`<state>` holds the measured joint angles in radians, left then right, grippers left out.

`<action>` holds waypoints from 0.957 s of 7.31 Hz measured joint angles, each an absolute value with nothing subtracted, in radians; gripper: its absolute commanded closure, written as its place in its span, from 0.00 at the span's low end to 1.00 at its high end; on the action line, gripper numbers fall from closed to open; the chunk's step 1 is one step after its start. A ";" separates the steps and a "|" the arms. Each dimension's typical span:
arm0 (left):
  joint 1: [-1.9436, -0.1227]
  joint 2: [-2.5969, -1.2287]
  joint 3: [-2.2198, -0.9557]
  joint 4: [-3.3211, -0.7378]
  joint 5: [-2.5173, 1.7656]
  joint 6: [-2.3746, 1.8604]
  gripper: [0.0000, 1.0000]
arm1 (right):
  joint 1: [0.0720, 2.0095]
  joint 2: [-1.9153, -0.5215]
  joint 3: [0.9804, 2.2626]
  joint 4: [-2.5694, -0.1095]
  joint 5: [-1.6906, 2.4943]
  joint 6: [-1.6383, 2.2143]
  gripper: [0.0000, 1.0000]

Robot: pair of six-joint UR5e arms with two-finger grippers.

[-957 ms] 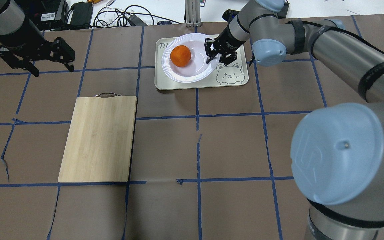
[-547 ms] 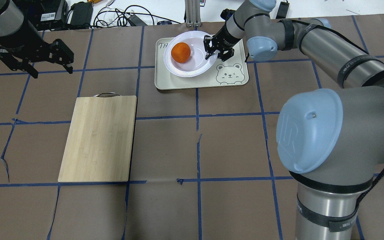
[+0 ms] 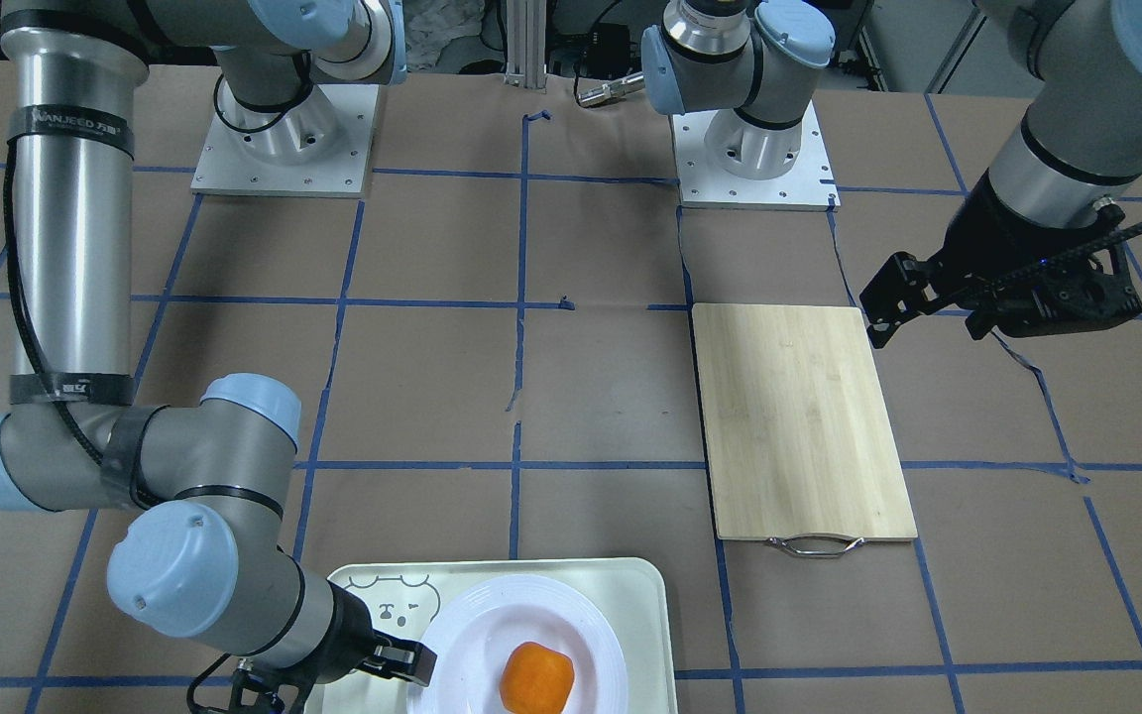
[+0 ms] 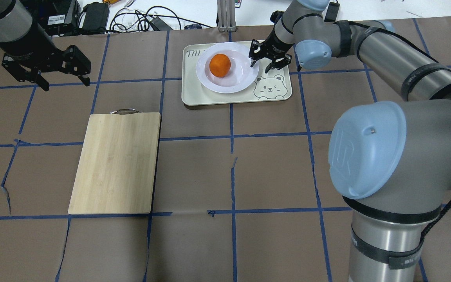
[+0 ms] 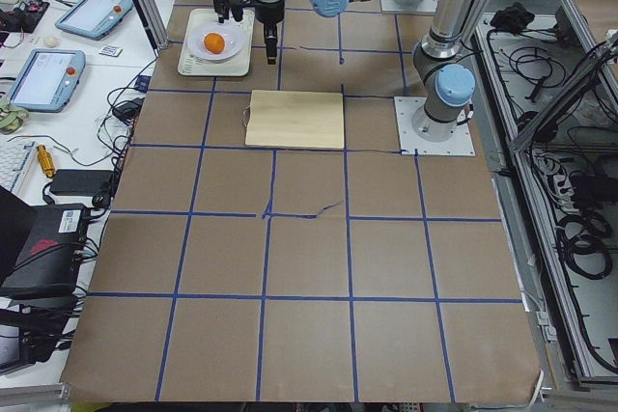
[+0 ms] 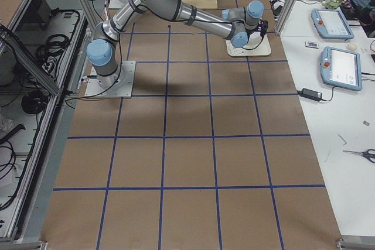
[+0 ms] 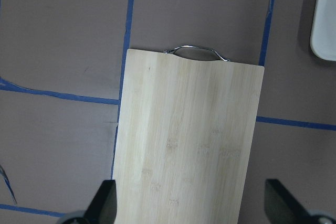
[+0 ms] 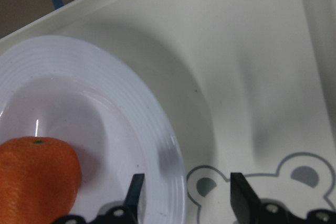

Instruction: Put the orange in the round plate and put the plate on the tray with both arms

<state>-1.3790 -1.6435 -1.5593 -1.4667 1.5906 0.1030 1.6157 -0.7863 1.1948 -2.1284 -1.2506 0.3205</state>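
Orange: you will find the orange (image 4: 220, 65) lying in the sunken centre of the round plate (image 4: 229, 85), a little towards the plate's left side.
Round plate: it rests flat inside the tray (image 4: 206, 98), a little towards the robot's left.
Tray: it lies on the surface (image 4: 272, 168) close to the far edge, opposite the robot's bases, about midway along it. Its bear face (image 4: 271, 87) sits in the corner towards the robot's right and is uncovered.
Right tool: your right tool (image 4: 260, 67) is down at the plate's right rim with its jaws spread. In the wrist view one of the fingers (image 8: 134, 195) stands over the plate's ribbed rim and the other over the bare tray floor by the bear's ear, with the rim's edge between them. It pinches nothing.
Left tool: your left tool (image 4: 65, 81) hangs above the surface near the far left corner, well apart from the tray. Its jaws are spread wide and hold nothing.
Wooden board: the wooden board (image 4: 116, 162) lies flat in the left half of the surface, its metal handle (image 4: 125, 111) pointing to the far edge. It shows below the left tool in the wrist view.
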 measured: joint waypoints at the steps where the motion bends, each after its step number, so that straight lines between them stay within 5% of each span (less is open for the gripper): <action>1: -1.401 -1.638 -1.559 -1.467 1.590 0.117 0.00 | 1.612 -0.850 1.189 -2.056 -1.285 0.309 0.00; 7: -1.443 -1.623 -1.559 -1.466 1.587 0.135 0.00 | 1.624 -1.404 1.375 -1.599 -1.555 0.030 0.00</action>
